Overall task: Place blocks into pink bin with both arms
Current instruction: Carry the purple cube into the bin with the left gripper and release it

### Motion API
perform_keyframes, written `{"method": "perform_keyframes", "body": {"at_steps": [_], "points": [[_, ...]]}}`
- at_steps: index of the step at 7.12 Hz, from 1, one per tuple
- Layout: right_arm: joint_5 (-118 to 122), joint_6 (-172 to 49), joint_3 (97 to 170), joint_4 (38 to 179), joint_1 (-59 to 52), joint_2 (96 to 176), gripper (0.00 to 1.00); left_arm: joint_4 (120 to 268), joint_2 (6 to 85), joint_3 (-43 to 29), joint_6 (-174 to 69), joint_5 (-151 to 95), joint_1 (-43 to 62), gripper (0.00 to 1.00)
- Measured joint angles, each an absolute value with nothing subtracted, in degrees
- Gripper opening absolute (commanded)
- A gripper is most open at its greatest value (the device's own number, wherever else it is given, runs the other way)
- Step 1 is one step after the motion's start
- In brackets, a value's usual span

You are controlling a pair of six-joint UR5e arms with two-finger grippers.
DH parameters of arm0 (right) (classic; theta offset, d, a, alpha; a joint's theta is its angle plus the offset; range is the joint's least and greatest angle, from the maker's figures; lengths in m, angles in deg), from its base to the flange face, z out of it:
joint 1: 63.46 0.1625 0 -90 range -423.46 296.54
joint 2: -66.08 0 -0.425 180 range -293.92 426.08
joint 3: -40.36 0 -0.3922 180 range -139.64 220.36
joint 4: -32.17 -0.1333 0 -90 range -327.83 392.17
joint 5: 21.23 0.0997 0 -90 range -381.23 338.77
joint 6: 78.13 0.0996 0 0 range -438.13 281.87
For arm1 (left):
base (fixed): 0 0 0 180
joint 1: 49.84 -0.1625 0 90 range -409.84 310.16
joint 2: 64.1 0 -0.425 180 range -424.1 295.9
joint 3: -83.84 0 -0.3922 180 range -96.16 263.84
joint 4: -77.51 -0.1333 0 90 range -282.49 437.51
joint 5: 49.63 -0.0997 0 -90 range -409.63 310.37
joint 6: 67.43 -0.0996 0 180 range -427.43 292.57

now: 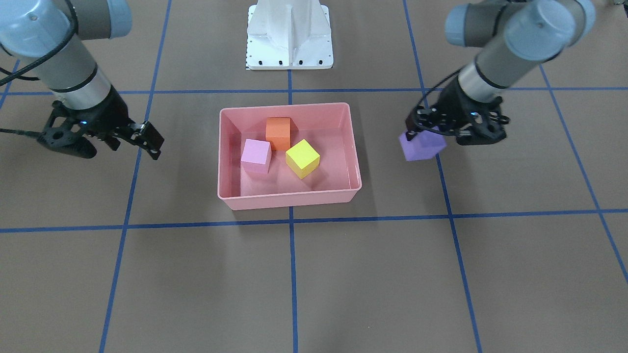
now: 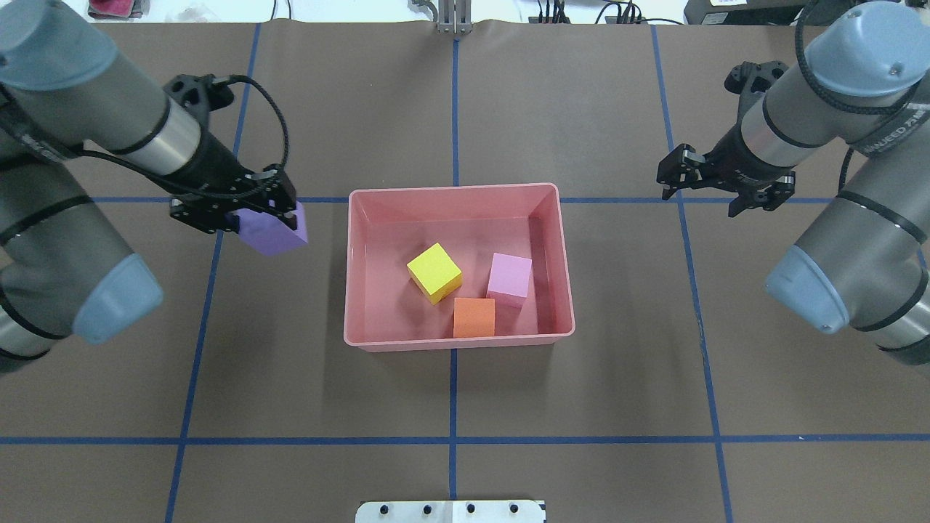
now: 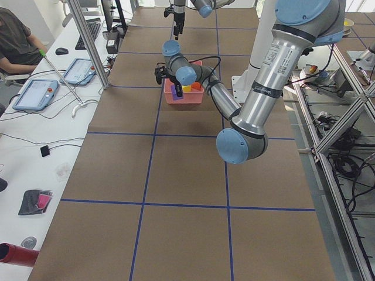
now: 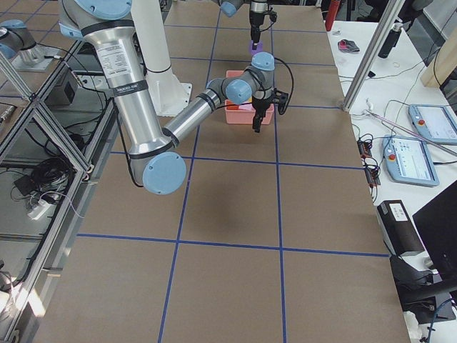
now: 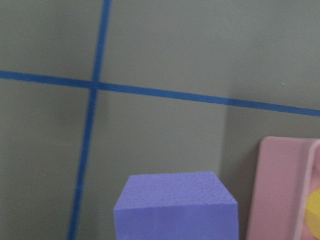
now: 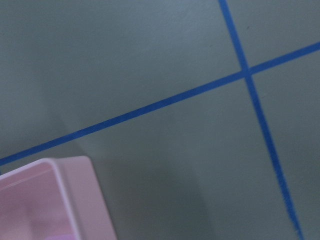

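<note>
Partly, the left tool (image 2: 256, 213) hides the purple block (image 2: 276, 232).

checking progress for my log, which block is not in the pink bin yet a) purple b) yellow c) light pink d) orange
A: the purple block is held in the left gripper above the table beside the pink bin, outside its wall, while the yellow block, orange block and light pink block lie inside it.
</note>
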State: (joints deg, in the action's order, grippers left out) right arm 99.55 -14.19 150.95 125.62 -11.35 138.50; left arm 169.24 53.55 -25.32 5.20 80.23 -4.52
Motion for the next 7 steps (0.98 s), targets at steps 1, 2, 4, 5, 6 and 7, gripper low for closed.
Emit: {"method": "perform_keyframes", "body": {"at_steps": [1, 2, 4, 5, 6, 7], "points": [[99.6, -17.7, 150.5, 125.6, -10.0, 140.0, 1.00, 165.7, 57.9, -25.5, 9.0, 76.7, -9.4, 0.00], [99.5, -19.4, 150.0, 125.5, -9.4, 140.8, 1.00, 163.2, 60.1, -25.4, 10.6, 73.4, -13.3, 0.00], [99.4, -20.3, 148.9, 125.3, -9.2, 141.1, 1.00, 161.8, 61.3, -23.7, 11.3, 69.3, -17.8, 0.00], [99.4, -20.2, 148.0, 124.2, -9.1, 141.2, 1.00, 161.9, 61.7, -22.2, 11.2, 68.4, -18.5, 0.00], [99.4, -20.0, 147.0, 122.6, -9.1, 141.3, 1.00, 162.0, 62.4, -20.8, 11.1, 67.9, -18.7, 0.18], [99.4, -19.9, 146.3, 121.4, -9.1, 141.4, 1.00, 162.0, 63.1, -19.4, 11.1, 67.7, -18.8, 0.38]]}}
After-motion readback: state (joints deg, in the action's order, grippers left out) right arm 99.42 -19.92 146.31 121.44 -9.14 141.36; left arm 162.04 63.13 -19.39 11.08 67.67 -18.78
